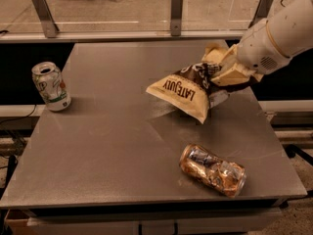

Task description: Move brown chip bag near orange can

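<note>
The brown chip bag (188, 90), dark brown with a cream "LATE JULY" edge, hangs tilted above the right middle of the grey table (107, 146). My gripper (222, 73) is opening on the bag's upper right end and holds it off the surface; my white arm comes in from the upper right. The crushed orange can (212, 170) lies on its side near the table's front right, below and slightly right of the bag, apart from it.
An upright white and green can (50, 86) stands at the table's left edge. A metal rail with posts (176, 13) runs behind the table. The table's front edge lies close to the orange can.
</note>
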You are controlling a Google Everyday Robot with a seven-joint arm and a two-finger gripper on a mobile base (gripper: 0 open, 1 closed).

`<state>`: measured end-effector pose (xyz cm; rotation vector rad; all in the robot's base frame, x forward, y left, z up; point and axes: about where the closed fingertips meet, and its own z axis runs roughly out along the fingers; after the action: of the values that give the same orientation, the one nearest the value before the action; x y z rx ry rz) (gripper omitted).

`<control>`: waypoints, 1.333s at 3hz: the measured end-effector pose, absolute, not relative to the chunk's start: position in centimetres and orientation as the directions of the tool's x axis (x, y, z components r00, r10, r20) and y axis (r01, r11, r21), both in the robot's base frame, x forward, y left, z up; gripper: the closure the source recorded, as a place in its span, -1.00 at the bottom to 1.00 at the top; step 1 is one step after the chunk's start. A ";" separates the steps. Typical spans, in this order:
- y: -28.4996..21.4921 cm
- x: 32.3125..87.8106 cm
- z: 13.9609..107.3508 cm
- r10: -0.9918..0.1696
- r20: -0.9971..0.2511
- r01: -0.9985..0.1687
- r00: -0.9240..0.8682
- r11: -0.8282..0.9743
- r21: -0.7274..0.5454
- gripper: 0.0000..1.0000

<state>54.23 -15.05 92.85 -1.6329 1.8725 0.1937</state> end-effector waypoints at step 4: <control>-15.3 51.8 90.3 -0.809 -0.576 -0.934 -0.117 0.286 -0.213 -1.00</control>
<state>51.80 -15.29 90.26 -1.5562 1.9573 0.2679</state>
